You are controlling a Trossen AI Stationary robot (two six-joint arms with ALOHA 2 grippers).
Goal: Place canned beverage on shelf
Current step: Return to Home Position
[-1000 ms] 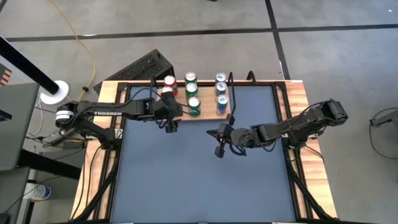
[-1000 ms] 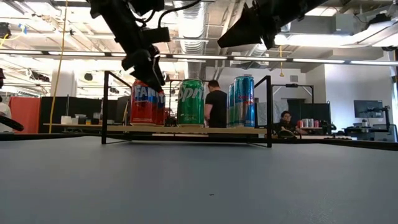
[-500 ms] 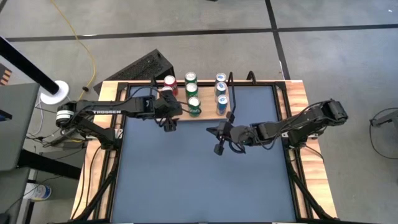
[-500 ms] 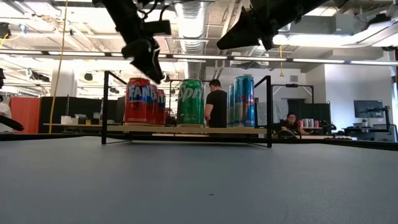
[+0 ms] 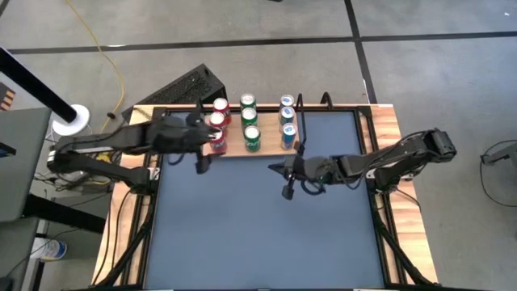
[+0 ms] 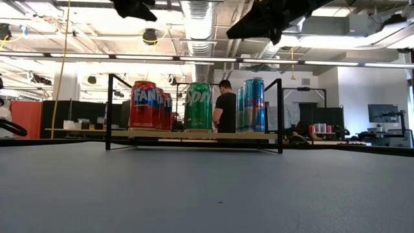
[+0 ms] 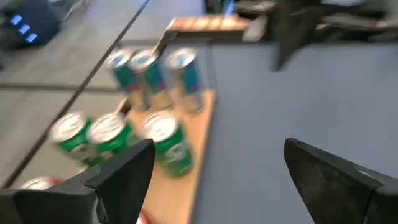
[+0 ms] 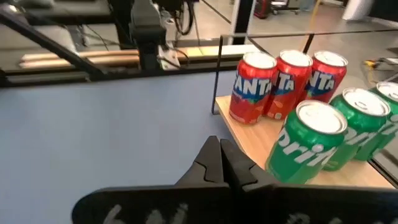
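Shelf [image 5: 270, 133] sits at the table's [image 5: 258, 234] far edge, about midway along it. It carries three upright rows running front to back: red cans [image 5: 216, 120] at its left end, green cans [image 5: 250, 116] mid-board, blue cans [image 5: 287, 115] at its right end. Left gripper [image 7: 219, 152] is empty, fingers spread wide, raised over the table just off the shelf's front-left corner; right gripper [image 8: 221, 158] is empty, fingers pressed together, raised over the table near the shelf's front edge, blue-can end.
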